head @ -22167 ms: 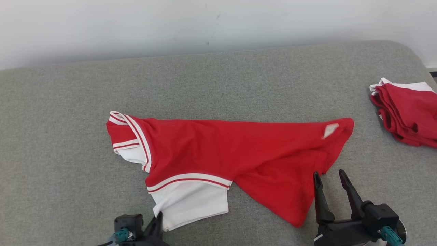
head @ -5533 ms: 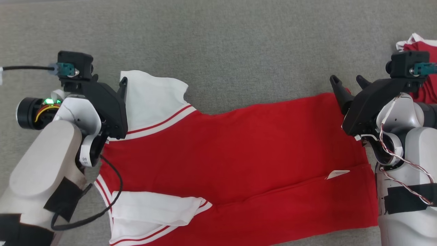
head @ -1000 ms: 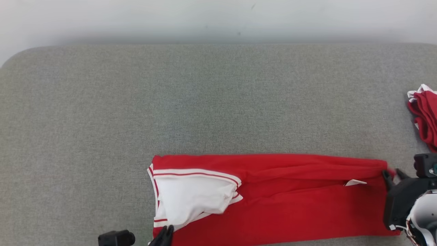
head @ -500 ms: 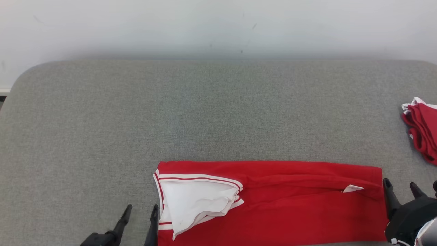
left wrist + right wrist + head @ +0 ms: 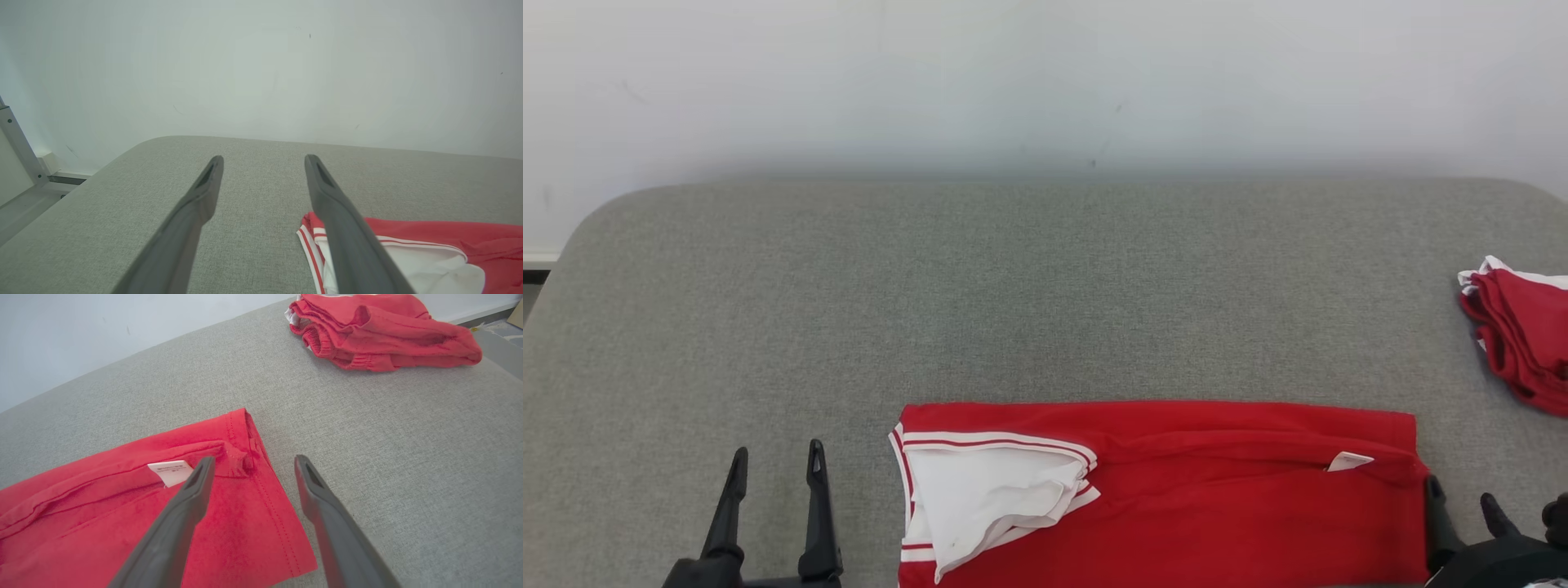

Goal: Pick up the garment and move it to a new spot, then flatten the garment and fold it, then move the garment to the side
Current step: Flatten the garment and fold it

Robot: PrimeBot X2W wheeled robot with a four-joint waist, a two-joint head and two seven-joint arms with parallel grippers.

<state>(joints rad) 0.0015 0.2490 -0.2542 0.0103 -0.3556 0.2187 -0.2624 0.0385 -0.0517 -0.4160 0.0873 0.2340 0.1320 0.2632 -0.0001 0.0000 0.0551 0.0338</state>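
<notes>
Red garment (image 5: 1217, 523), cropped at 6 o'clock, on woven bench (image 5: 1013, 286); left end effector (image 5: 777, 448) and right end effector (image 5: 1460, 490) spread, empty.

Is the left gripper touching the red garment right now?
Apart. The head view shows bare grey surface between the left gripper and the garment, at its striped edge.

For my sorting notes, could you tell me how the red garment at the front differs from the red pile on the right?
The front garment lies flat in a long folded band; the pile is a bunched stack of layers. The front garment shows a broad white sleeve and a label; the pile shows just a sliver of white at its edge. Both are red and white and rest on the grey surface.
</notes>
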